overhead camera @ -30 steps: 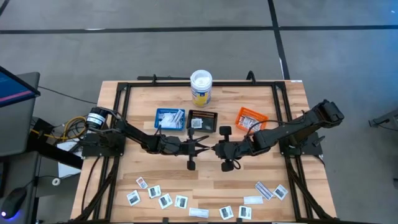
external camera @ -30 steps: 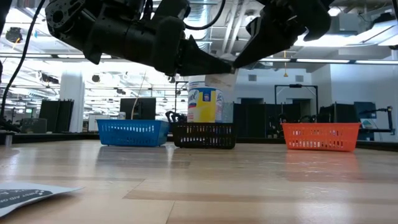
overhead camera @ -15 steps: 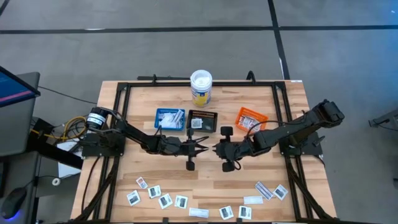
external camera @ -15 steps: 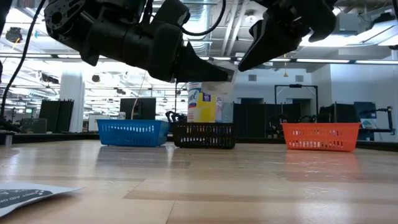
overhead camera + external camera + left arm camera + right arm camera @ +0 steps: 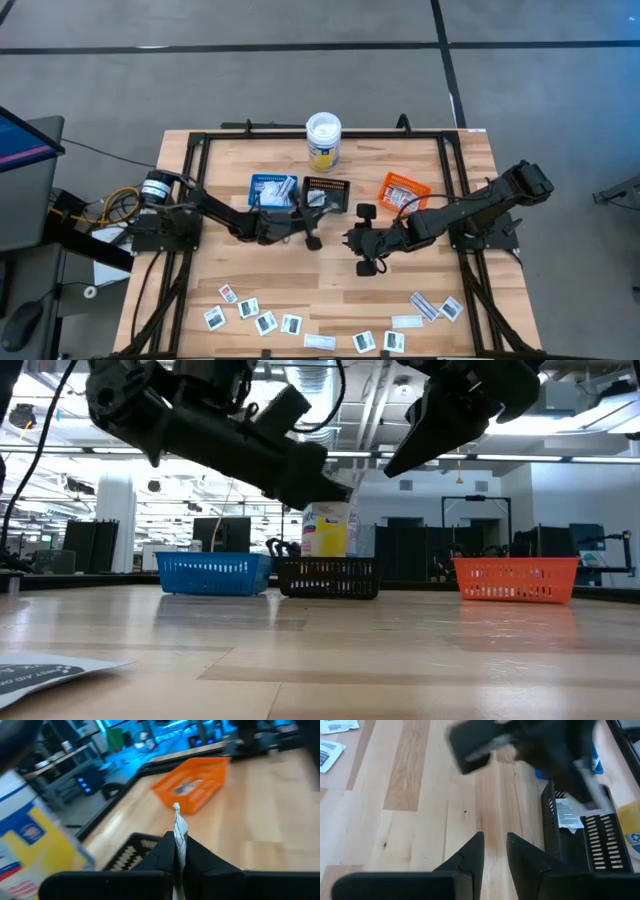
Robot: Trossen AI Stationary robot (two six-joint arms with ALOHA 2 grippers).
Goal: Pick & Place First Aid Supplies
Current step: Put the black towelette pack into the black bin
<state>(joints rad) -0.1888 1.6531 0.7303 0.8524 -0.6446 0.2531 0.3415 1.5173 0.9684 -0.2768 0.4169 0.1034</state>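
Note:
My left gripper hangs level above the black tray's near rim, shut on a thin white packet. In the low view the gripper is well above the table. My right gripper hangs open over bare wood with nothing between its fingers, a little toward the right of the left one. Another white packet lies in the black tray. Several more packets lie flat along the table's near edge. My left gripper pinches the white packet between its two fingers. The packet stands edge-on in the left wrist view, and its free end sticks out past the fingertips. The fingers run level, and the packet is lifted clear above the tray.
A blue tray stands left of the black one and an orange tray right of it, both with packets inside. A white-lidded yellow-labelled tub stands behind them. More packets lie at the near right.
The two grippers met over the table's middle with the packet between them. My left gripper has since swung toward the far edge, to the black tray, carrying the packet. My right gripper has stayed in place and now stands apart from the packet.

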